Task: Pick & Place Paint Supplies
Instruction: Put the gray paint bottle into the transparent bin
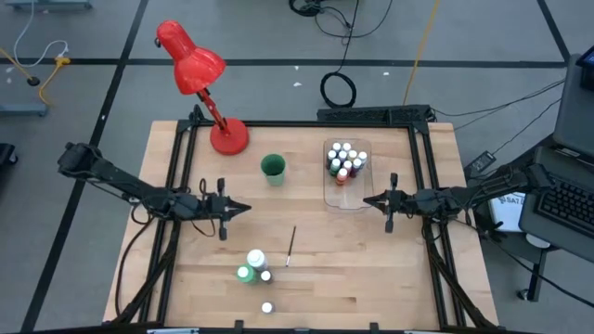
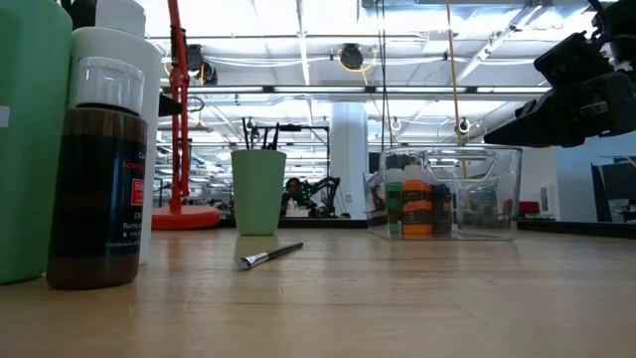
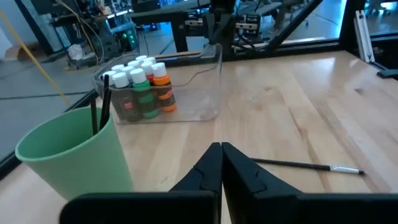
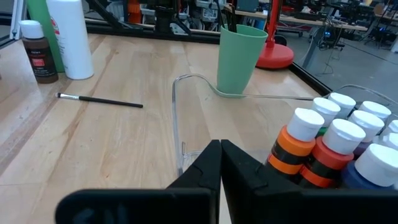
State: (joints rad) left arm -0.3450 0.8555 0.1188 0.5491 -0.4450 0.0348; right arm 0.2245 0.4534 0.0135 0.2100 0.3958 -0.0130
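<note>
A cluster of tiny white-capped paint bottles (image 1: 343,162) stands packed into the far end of a clear plastic tray (image 1: 345,197) toward the far right of the tabletop (image 1: 371,269); orange, red, green and brown bodies show below the caps, and those behind the front row are largely hidden. A single thin dark-handled brush (image 1: 290,246), silver at the ferrule, lies flat on the bare wood near the middle, well apart from the tray. Toward the near edge stand the two bigger bottles, a white bottle (image 1: 256,260) and a green bottle (image 1: 244,274), touching or nearly so, with a small brown paint bottle (image 1: 266,276) just beside them and another small bottle (image 1: 267,307) alone closer to the near edge; its colour cannot be made out from above. In the low view the large bottles are cut off at the frame's edge. More dark brush handles (image 3: 104,102) stick up from a green cup (image 1: 273,168) toward the far edge, their bristle ends hidden inside. A red desk lamp (image 1: 200,79) stands at the far left corner.

The left claw (image 1: 243,208) hovers over the left half of the tabletop, fingers pressed together and holding nothing. The right claw (image 1: 368,199) hangs at the near end of the tray, likewise closed and empty.
</note>
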